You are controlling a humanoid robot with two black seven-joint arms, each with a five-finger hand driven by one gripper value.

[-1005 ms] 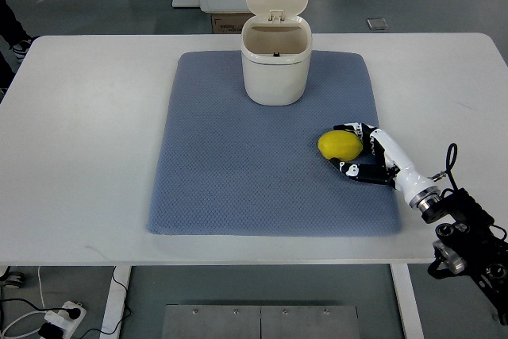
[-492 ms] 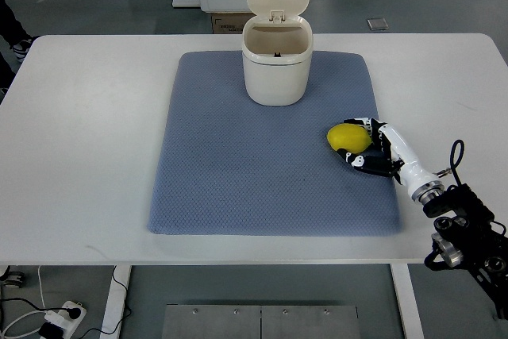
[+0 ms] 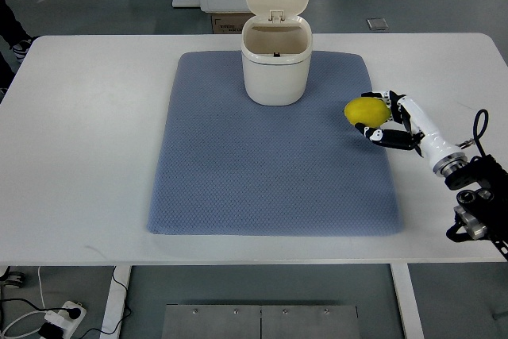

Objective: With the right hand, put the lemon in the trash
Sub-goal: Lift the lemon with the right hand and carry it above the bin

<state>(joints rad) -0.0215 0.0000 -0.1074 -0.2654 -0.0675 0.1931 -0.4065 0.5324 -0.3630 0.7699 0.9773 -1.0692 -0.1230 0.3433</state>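
Right hand (image 3: 391, 121) comes in from the right edge, fingers wrapped around the lemon (image 3: 364, 109), at the right edge of the blue mat (image 3: 238, 172). Further back on the mat: trash bin (image 3: 276, 69), lid up. White counter (image 3: 87, 140) beneath.

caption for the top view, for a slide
Right hand holds lemon beside the open trash bin.
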